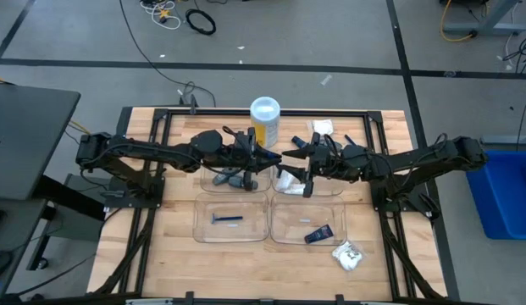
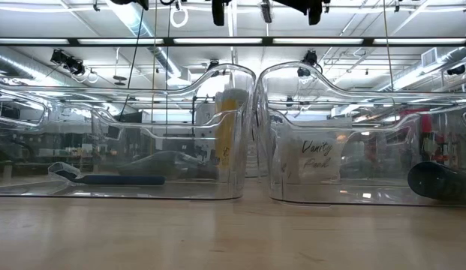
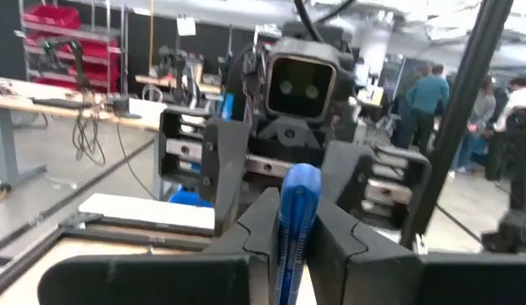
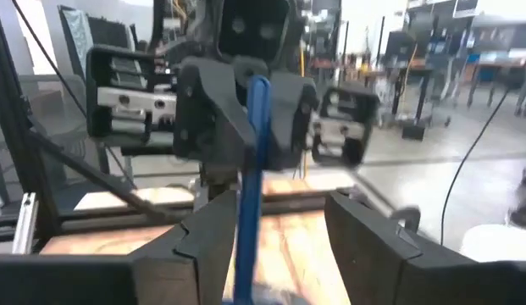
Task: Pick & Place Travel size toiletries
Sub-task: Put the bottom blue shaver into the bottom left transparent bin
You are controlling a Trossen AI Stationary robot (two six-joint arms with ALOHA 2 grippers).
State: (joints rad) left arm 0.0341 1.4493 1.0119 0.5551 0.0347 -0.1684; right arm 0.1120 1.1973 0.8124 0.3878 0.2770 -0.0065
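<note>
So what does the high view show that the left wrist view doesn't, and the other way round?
High only: clear trays, yellow canister, a loose razor in one tray, dark blue tube, white packet. Left wrist only: the held razor clamped in the left gripper, people behind. Both: the right gripper facing it.
</note>
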